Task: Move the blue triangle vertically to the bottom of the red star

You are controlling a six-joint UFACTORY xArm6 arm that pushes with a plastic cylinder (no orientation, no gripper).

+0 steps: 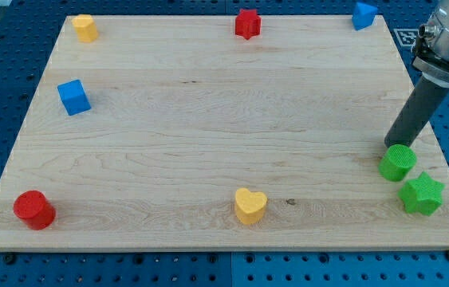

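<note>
Nearest you: red cylinder (pixel 33 210), yellow heart (pixel 250 206). My tip (pixel 391 146), holding nothing, touches green cylinder (pixel 397 162). Circle above blue triangle (pixel 363 15), push toward red star (pixel 247 24), then down.

Blue triangle (pixel 364 15) top right, red star (pixel 247 24) top centre

The green cylinder (pixel 398 162) hides my tip; the arm runs off the view's top.

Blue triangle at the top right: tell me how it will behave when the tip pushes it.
The blue triangle looks like a small rigid block, so it will probably slide, not roll. Its angled sides may make it twist off an off-centre push. It sits near the board's top edge, so it could slip off. My tip is by the green cylinder.
</note>
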